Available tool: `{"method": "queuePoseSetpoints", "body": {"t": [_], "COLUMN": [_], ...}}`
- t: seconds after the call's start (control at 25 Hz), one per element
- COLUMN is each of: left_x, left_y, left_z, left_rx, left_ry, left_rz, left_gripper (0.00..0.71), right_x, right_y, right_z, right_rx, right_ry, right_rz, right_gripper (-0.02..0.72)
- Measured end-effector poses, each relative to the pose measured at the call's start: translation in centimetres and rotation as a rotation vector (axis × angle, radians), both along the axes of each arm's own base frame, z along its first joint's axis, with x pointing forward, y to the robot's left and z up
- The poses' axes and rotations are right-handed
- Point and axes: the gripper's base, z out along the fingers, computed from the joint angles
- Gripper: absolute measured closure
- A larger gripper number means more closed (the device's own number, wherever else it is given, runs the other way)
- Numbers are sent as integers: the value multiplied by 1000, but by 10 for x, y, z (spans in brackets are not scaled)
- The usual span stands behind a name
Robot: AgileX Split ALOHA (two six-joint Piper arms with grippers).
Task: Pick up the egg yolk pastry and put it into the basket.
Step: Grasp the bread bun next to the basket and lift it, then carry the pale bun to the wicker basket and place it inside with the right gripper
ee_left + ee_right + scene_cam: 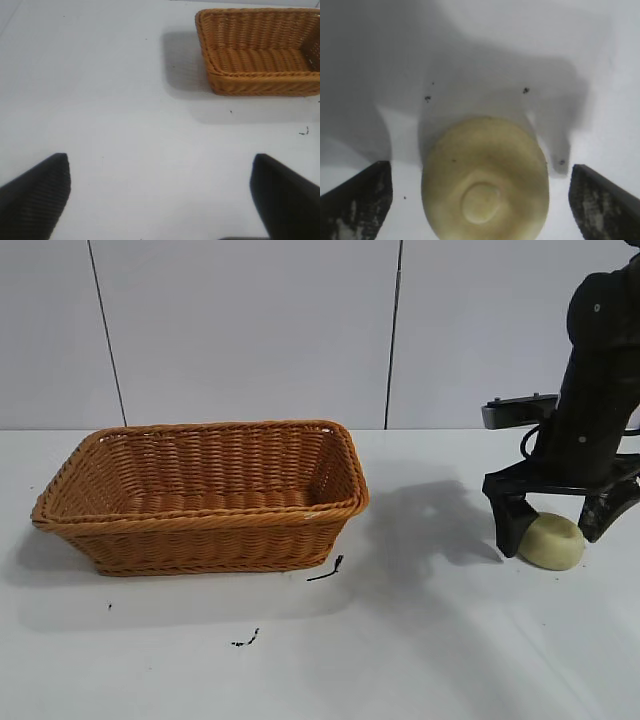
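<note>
My right arm [600,370] runs off the exterior view's top and right edges. One of my fingers [512,520] hides the egg yolk pastry's [553,540] left flank. In the left wrist view the basket's [260,75] right end is cut off.

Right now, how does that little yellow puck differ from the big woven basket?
The egg yolk pastry is small, round, smooth and pale yellow; the basket is far larger, rectangular, woven and orange-brown. The pastry is solid with a shallow dimple on top, while the basket is hollow with flared sides. The pastry sits between the open right gripper fingers; nothing is around the basket. Both rest on the white table.
</note>
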Motion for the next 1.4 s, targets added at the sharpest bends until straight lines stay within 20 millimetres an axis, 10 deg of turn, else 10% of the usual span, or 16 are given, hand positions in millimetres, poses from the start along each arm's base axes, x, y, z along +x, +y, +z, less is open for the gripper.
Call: {"method": "queuePoseSetpoints", "body": {"t": [0.44, 0.72, 1.08, 1.4], "left_x": [0, 0, 0, 0], "left_y": [0, 0, 0, 0], "left_z": [0, 0, 0, 0], "left_rx": [0, 0, 0, 0], "left_ry": [0, 0, 0, 0], "left_rz": [0, 0, 0, 0], "left_gripper": [14, 14, 14, 14], "right_x": [-2, -3, 8, 24], "right_y": [1, 1, 1, 37], "right_z": [0, 20, 150, 182], "right_rx": [10, 12, 26, 45], "right_ry": [18, -8, -201, -265], "right_rz": [-10, -10, -11, 63], "right_gripper": [580, 614, 619, 619]}}
